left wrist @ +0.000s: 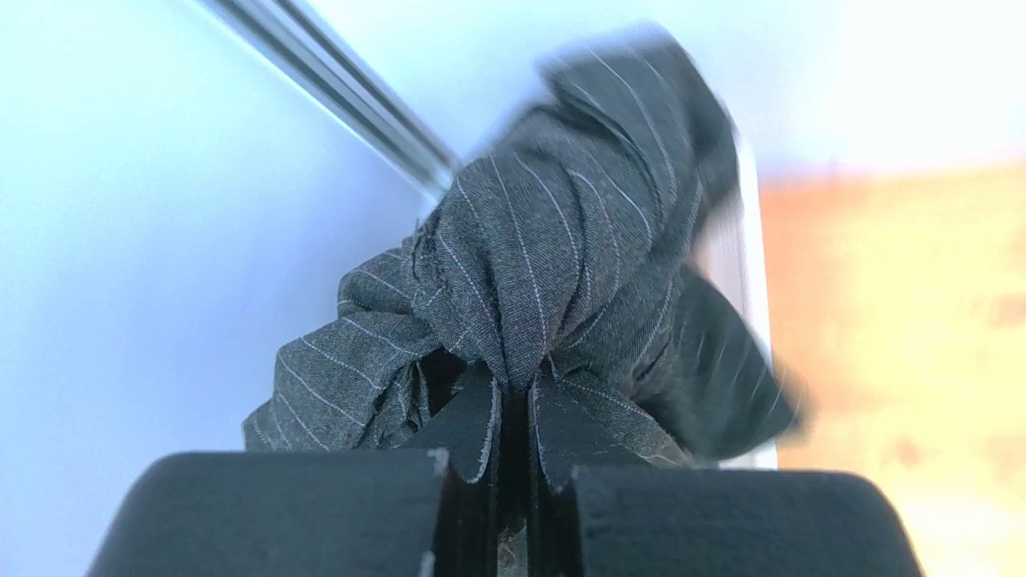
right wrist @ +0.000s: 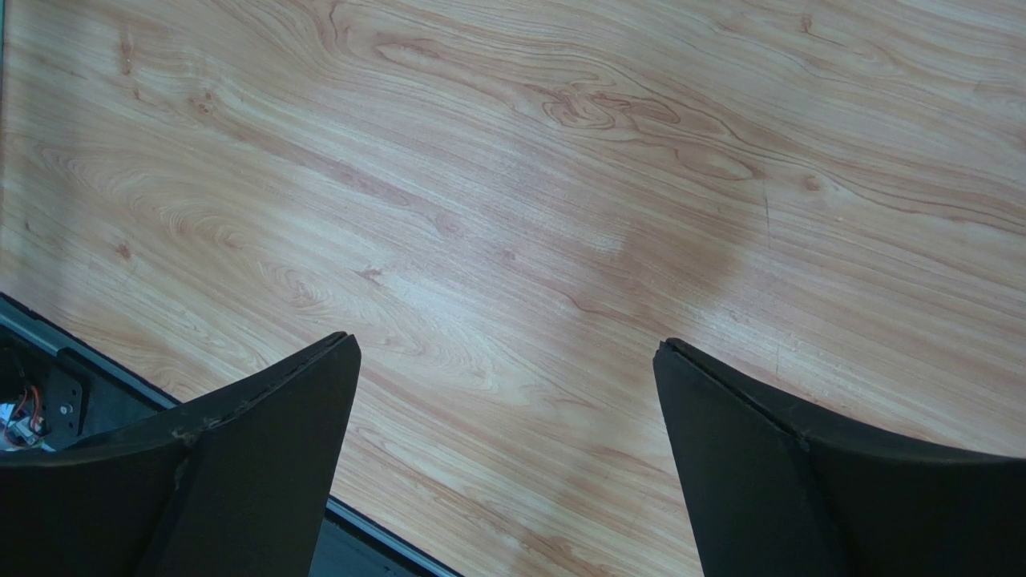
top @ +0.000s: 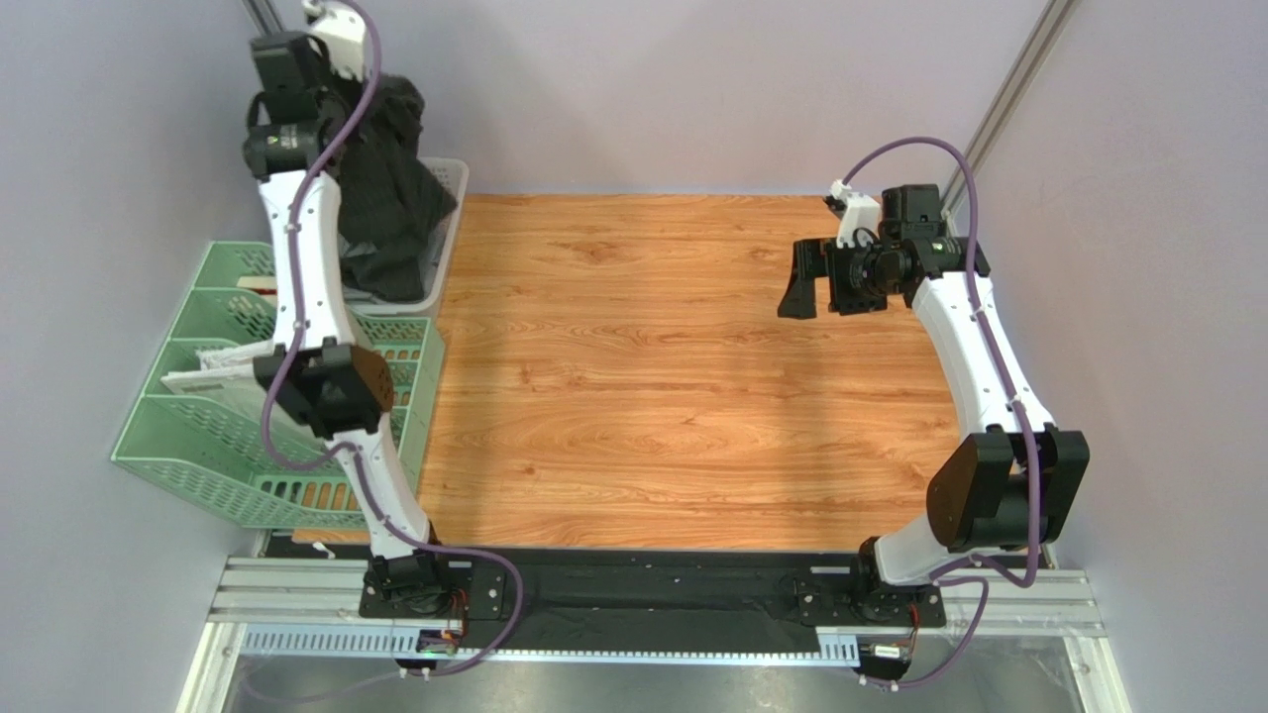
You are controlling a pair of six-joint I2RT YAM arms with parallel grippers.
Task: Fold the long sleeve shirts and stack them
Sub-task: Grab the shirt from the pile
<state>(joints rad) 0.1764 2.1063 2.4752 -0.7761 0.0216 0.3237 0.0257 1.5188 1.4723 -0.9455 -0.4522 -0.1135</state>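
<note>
A charcoal pinstriped long sleeve shirt (top: 390, 186) hangs bunched from my left gripper (top: 357, 92) above a white basket (top: 442, 238) at the far left. In the left wrist view the shirt (left wrist: 554, 265) is pinched between the fingers (left wrist: 476, 421), and my left gripper (left wrist: 516, 387) is shut on a fold of it. My right gripper (top: 799, 282) hovers open and empty over the right part of the wooden table (top: 655, 386). In the right wrist view its fingers (right wrist: 277, 421) stand wide apart around my right gripper (right wrist: 506, 349), with only bare wood between them.
A green plastic rack (top: 223, 386) holding white papers stands left of the table beside the left arm. The white basket stands at the table's far left corner. A black rail (top: 655, 594) runs along the near edge. Metal poles (top: 1020, 75) rise at the back.
</note>
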